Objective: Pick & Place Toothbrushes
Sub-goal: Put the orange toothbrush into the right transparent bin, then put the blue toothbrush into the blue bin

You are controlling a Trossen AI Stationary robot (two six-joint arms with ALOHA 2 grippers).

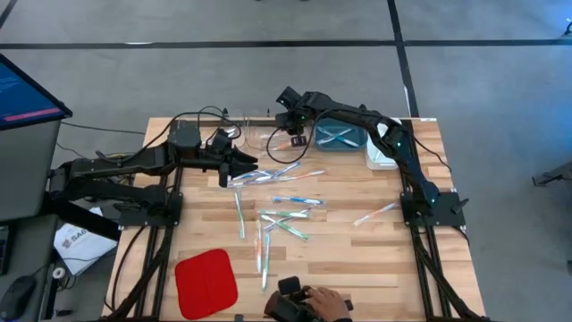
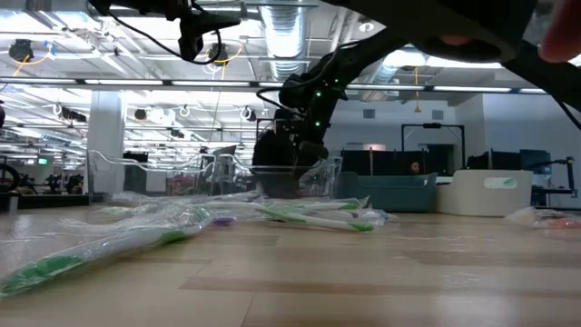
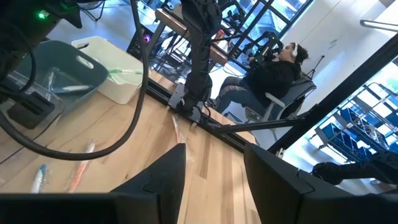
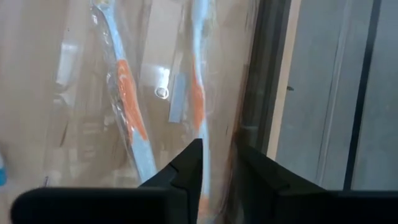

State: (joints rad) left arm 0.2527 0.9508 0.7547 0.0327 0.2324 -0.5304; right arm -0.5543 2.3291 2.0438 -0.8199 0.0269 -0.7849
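Toothbrushes [image 1: 284, 207], thin translucent sticks in crinkly clear wrap with orange, blue or green accents, lie scattered mid-desk [image 1: 357, 259] on pale wood planks. Right claw [image 1: 288, 127] hangs slightly parted over a clear bin [image 1: 257, 134] holding two orange ones [image 4: 127, 112]. Left claw [image 1: 250, 162] stands apart, empty.

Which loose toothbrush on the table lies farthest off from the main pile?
The wrapped pink-accented toothbrush lying alone near the right arm's base; the other loose ones cluster mid-table.
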